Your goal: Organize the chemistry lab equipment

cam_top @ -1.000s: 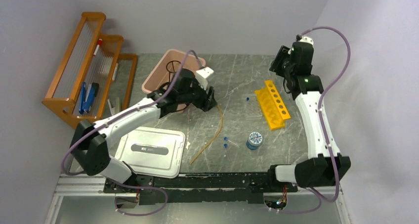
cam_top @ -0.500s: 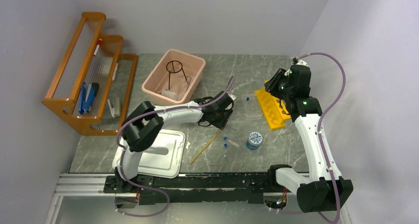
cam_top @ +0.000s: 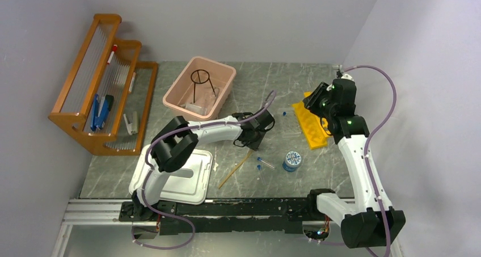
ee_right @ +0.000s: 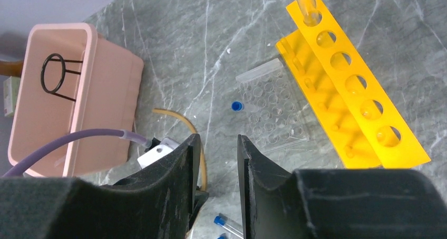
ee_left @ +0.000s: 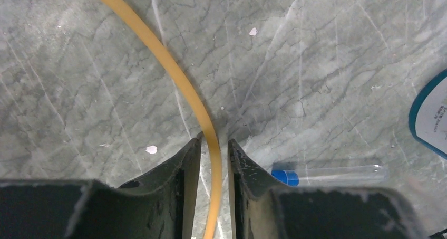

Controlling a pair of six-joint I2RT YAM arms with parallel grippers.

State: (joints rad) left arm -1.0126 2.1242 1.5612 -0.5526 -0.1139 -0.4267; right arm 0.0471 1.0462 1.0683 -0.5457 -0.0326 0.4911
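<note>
**A:** Since the overhead view comes first, where does the long tan rubber tube (cam_top: 235,169) lie?

**B:** On the grey tabletop (cam_top: 272,87), near the middle, with its far end beyond the left pincer (cam_top: 248,143). The right pincer (cam_top: 312,102) hangs over the yellow tube rack (cam_top: 315,135). The black wire tripod ring (cam_top: 199,76) stands in the pink tub (cam_top: 170,96).

**A:** And from the left wrist?

**B:** Both fingers straddle the tube, drawn in close on either side. Whether they actually pinch it I cannot tell. One blue-capped vial (ee_left: 327,174) lies on the tabletop just beside one finger.

**A:** The right wrist?

**B:** That pincer is released, with nothing between its fingers, up above the tabletop. The rack lies off to the right, and the tub with the ring is on the left.
</note>
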